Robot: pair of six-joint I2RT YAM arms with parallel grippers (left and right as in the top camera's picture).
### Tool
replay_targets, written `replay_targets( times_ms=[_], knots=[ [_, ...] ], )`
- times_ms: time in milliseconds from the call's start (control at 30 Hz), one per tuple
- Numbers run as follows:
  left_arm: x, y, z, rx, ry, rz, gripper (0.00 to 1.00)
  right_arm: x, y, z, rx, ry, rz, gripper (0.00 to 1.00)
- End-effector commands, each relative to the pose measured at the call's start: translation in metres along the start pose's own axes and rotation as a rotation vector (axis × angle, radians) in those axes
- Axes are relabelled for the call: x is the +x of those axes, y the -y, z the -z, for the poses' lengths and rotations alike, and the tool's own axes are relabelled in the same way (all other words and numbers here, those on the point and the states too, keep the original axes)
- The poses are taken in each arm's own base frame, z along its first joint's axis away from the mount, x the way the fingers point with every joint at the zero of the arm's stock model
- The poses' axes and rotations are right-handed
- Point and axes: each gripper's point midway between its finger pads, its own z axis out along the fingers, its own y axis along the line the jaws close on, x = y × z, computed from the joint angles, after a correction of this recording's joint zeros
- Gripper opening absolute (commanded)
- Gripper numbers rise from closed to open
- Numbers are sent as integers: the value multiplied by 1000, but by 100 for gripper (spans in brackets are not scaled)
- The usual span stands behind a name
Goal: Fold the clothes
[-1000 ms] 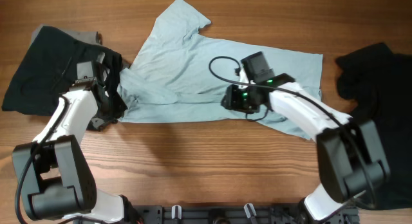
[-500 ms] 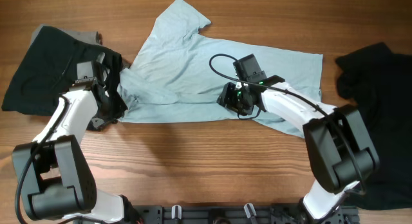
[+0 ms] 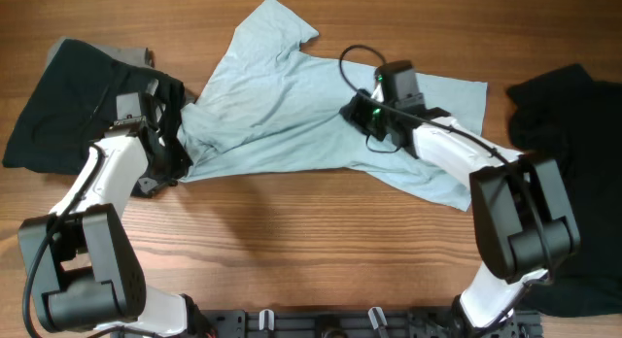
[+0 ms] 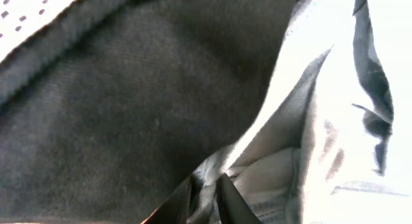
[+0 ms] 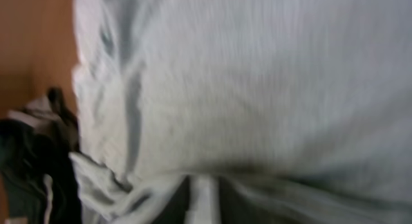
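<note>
The left pincer (image 4: 205, 201) pinched the shirt (image 3: 262, 105) edge, with the black garment (image 3: 68, 105) just beside it. The right pincer (image 5: 203, 201) gripped a shirt fold. The thin fabric could slip free, or the black garment could snag and drag along.

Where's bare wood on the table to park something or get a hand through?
Widest: the near strip of the wooden table, in front of the pale aqua short-sleeved T-shirt. Also the far right corner, beyond the plain black garment on the right. Crowded: the left side, where the black garment with grey lining meets the shirt.
</note>
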Motion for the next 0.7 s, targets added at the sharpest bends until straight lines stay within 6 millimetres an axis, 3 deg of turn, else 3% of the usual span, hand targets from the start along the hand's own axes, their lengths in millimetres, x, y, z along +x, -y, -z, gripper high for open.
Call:
replay_targets(
  times_ms=[0, 167, 267, 333, 500, 633, 667],
  knots=[
    [1, 2, 3, 9, 7, -22, 13, -10, -13, 10, -59, 7, 8, 66],
    [1, 2, 3, 9, 8, -22, 18, 17, -31, 12, -165, -126, 134, 67],
    [1, 2, 3, 9, 7, -22, 19, 52, -48, 13, -236, -245, 210, 62],
    [1, 2, 3, 9, 7, -22, 19, 79, -50, 5, -196, -291, 232, 57],
    [1, 3, 3, 16, 5, -22, 20, 115, -56, -19, -35, -205, 274, 56],
    [1, 3, 3, 16, 5, -22, 20, 134, -65, -33, -46, -190, 305, 56],
    [2, 3, 3, 15, 3, -21, 28, 139, -63, -36, -40, -201, 316, 56]
  ],
)
